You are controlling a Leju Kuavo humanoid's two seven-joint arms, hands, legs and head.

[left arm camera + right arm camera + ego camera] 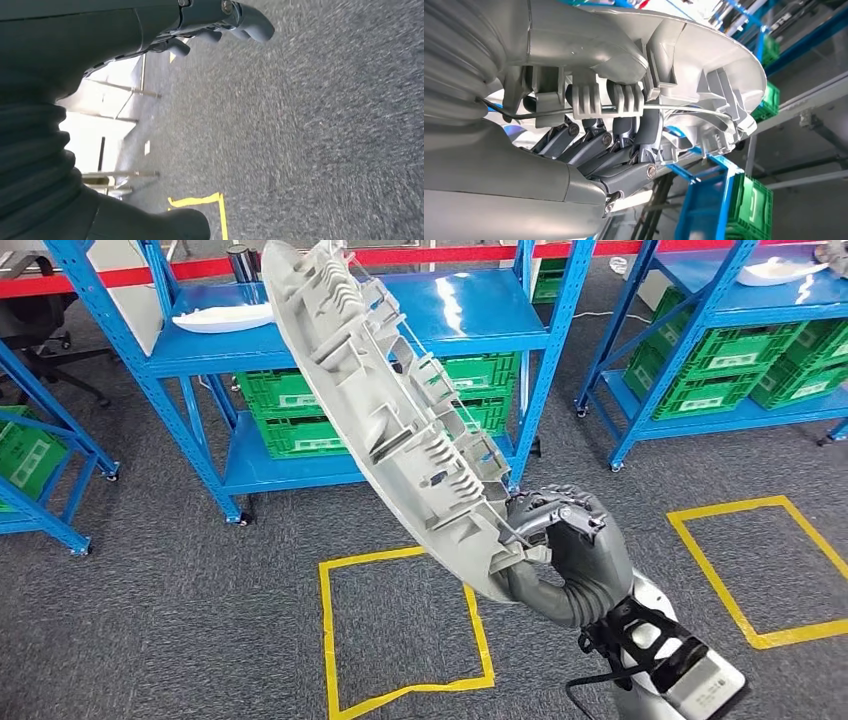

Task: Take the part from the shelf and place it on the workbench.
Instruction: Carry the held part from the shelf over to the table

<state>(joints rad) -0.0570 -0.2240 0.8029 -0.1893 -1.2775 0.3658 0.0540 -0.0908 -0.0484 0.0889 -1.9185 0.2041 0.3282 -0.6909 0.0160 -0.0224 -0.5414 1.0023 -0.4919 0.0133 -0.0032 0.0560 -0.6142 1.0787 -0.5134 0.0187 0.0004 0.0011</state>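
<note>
While right robot hand (560, 540) grips part (400, 410) by its lower end, raised before blue shelf (480, 330), left robot hand (220, 20) hangs empty, fingers loosely apart, over grey carpet (150, 580) with yellow tape squares (400, 630) below part.

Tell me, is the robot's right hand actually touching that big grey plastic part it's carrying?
Touching. In the right wrist view the fingers wrap around the grey part; the head view shows the right hand gripping its lower end.
</note>
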